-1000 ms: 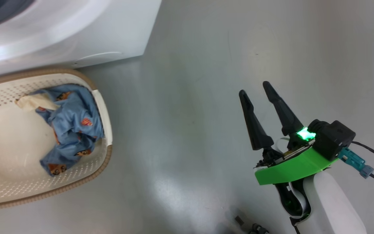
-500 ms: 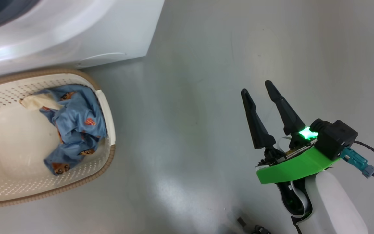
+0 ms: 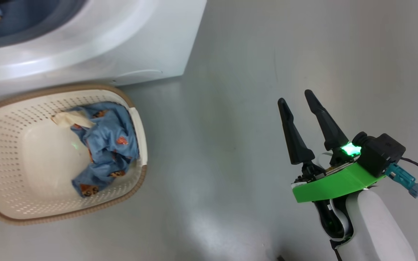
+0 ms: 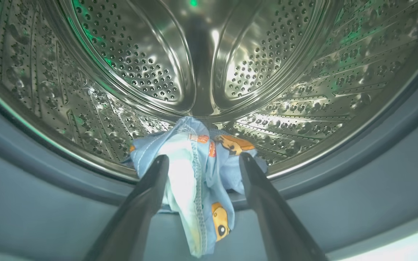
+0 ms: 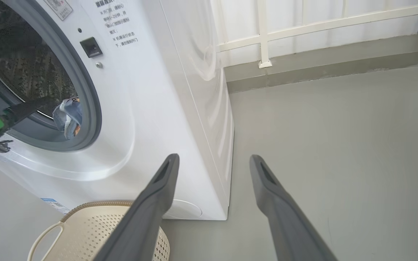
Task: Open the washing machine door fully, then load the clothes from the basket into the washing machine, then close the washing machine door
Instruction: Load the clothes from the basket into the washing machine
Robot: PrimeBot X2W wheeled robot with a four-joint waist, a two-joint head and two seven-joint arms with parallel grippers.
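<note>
Plainly the step in hand is dropping one garment (image 4: 198, 170) into the washing machine (image 3: 122, 47); the left gripper (image 4: 203, 156) reaches into the machine's mouth with its jaws spread wide and no grip on anything, the blue printed cloth sagging loose between the two fingers; the cloth lies only partly on the steel drum (image 4: 140, 54), and its lower end hangs out over the blue-grey gasket (image 4: 31, 203); to do this well, I judge the gripper should nudge or re-pinch that trailing end and carry it deeper before backing out, since cloth left across the gasket could slide out or get caught when the door shuts; a straight, slow withdrawal would keep the fingers from dragging it along; the right gripper (image 3: 294, 96) hangs over the bare floor (image 3: 230, 108), well apart from everything, jaws parted and empty; the rest of the clothes (image 3: 103, 145) lie bunched at one end of the basket (image 3: 67, 87), which sits on the floor just in front of the machine, so more trips are due; whether the cloth touches the inner faces of the left fingers is hard to tell; how many pieces make up the heap in the basket cannot be made out; the basket's near end is in full view; where the washing machine door stands I cannot tell.
</note>
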